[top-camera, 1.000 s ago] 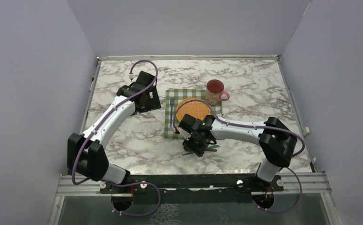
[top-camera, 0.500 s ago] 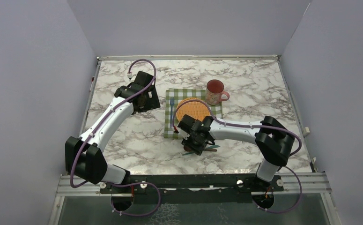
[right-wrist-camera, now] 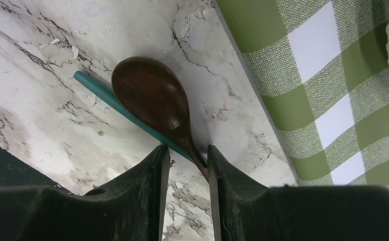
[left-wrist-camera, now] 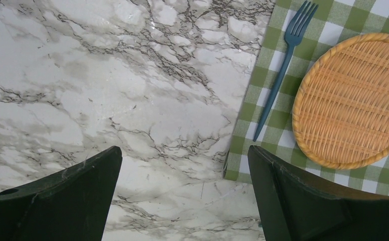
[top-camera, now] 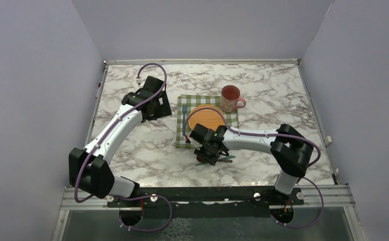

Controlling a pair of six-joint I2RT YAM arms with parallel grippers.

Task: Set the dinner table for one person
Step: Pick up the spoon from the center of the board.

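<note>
Right gripper (right-wrist-camera: pixel 186 150) jaws, narrow but unclamped, straddle the neck of the dark wooden spoon (right-wrist-camera: pixel 152 95), likely to lift it off the white grey-veined marble table (right-wrist-camera: pixel 41 125) onto the green-checked cloth (right-wrist-camera: pixel 333 75); left gripper (left-wrist-camera: pixel 184 153) jaws wide, empty.

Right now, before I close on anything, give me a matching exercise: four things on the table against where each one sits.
1 fork
2 wicker plate
3 mug
4 wooden spoon

A on bare marble, crossing a teal handle
B middle of the checked cloth
C at the cloth's far right corner
D on the cloth, left of the plate

Pairs: 1-D, 2-B, 3-C, 4-A
</note>
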